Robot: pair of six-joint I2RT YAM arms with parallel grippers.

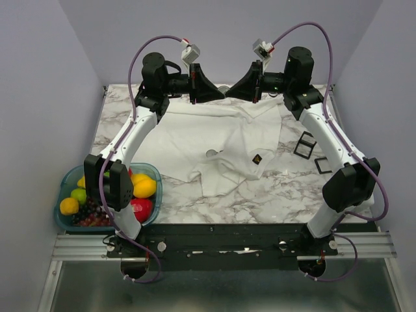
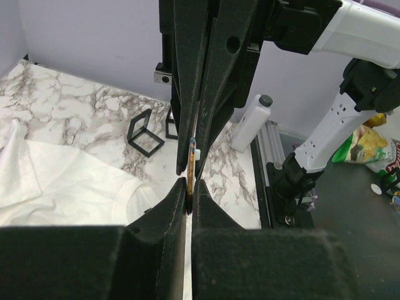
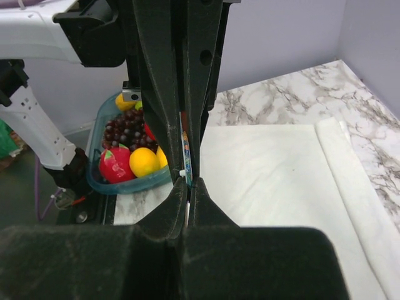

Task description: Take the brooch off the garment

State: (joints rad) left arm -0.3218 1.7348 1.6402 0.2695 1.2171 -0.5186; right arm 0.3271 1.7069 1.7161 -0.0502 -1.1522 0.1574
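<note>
The brooch (image 2: 192,156) hangs edge-on above the counter's (image 1: 260,195) far edge, between both arms' tips. The right jaws clamp it; the left jaws sit narrowly around it, grip unclear.

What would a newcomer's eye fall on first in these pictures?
The left gripper and right gripper meet tip to tip at the far middle, the brooch edge-on between them. The white garment lies spread out at the centre; a bowl of bright fruit sits at the near left.
</note>
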